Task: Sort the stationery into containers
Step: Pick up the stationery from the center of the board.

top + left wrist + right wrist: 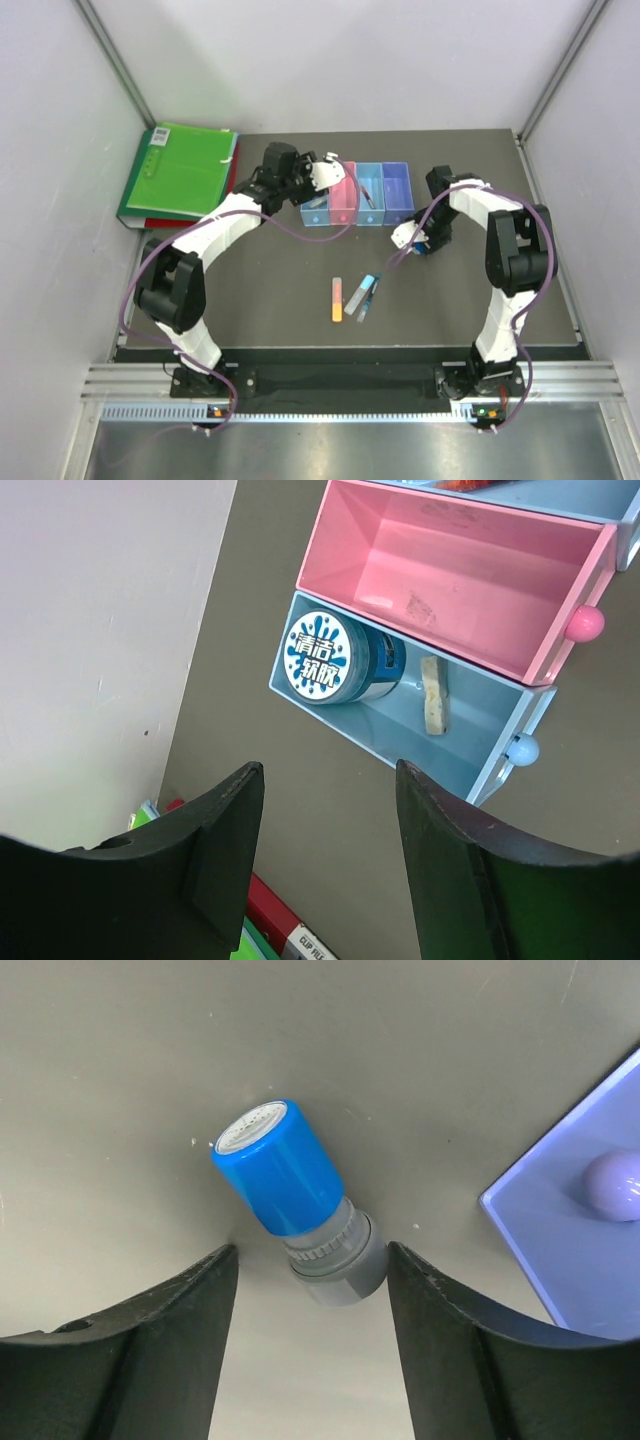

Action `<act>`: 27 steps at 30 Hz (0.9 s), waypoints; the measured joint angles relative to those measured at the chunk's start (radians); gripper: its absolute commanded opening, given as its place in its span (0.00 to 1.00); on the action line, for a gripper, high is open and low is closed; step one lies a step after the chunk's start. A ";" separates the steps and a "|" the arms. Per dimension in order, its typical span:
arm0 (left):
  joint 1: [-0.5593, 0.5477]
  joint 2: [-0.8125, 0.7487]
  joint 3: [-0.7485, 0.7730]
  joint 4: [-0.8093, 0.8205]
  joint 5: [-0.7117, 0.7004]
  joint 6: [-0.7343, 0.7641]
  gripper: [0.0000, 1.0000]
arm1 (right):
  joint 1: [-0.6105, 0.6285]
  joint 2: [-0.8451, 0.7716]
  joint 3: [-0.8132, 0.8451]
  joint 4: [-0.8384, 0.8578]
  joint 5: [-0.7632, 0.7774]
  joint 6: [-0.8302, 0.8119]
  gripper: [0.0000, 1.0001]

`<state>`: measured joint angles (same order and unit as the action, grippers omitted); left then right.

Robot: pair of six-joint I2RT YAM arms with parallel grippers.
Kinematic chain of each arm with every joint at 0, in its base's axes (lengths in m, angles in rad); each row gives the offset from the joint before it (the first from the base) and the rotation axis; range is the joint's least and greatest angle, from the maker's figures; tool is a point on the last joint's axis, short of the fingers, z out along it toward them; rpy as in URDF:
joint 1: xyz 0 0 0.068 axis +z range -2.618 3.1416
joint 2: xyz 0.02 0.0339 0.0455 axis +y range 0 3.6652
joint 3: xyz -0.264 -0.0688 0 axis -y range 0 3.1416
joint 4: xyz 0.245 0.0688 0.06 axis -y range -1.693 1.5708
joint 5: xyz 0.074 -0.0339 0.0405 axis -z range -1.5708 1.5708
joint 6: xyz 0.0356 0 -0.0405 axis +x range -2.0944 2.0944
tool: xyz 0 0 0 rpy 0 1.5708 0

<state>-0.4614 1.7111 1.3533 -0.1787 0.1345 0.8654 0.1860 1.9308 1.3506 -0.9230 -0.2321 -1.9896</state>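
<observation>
The containers stand in a row at the back: light blue, pink, light blue, purple. My left gripper hangs open and empty above the mat, just off the first light blue bin. In that bin lie the round blue tub and a small beige piece. The pink bin holds nothing. A thin red pen lies in the third bin. My right gripper is open, its fingers either side of the grey end of the blue-capped piece, which lies on the mat.
An orange-pink flat stick, a grey flat stick and a thin blue pen lie mid-mat. The purple bin's corner and knob are just left of my right gripper. A green folder lies back left.
</observation>
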 measured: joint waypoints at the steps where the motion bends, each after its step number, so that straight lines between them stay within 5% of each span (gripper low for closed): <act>1: 0.001 0.000 0.000 0.000 0.000 0.000 0.61 | 0.000 0.000 0.000 0.000 0.000 0.000 0.57; 11: 0.003 0.000 0.002 0.000 0.004 -0.004 0.61 | 0.002 0.001 -0.002 -0.014 -0.001 0.001 0.50; 27: 0.003 0.020 0.008 0.004 0.007 -0.008 0.61 | 0.002 -0.018 -0.028 0.007 -0.019 0.000 0.08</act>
<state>-0.4580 1.7309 1.3617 -0.1749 0.1413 0.8570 0.1879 1.9133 1.3224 -0.9157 -0.2516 -1.9892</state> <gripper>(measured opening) 0.606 0.391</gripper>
